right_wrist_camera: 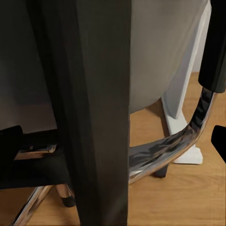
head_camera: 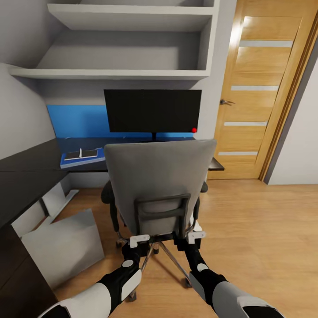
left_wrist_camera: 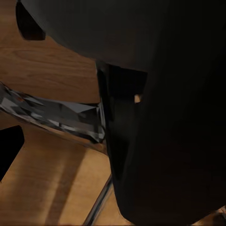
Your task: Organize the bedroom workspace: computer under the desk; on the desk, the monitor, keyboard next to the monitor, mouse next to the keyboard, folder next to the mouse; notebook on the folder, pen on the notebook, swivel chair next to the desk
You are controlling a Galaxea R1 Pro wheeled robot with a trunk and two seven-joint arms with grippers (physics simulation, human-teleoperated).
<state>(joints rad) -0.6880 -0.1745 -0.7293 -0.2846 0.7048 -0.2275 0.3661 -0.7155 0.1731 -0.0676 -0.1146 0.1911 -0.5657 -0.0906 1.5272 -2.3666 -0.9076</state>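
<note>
Swivel chair (head_camera: 161, 185) at frame centre — likely heavy, rigid, free-rolling; push low on the backrest frame. Left gripper (head_camera: 139, 241) and right gripper (head_camera: 196, 237) sit against it — opening cannot be determined.

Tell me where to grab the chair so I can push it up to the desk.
Grip the dark frame low on the chair's backrest, from behind. The back faces the robot, with the desk beyond it, so a forward push works. Its two uprights probably suit one end effector each; both arms already reach beside them.

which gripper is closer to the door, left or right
Right. The right gripper sits at the chair back's side facing the door; the left gripper is at its far side.
</note>
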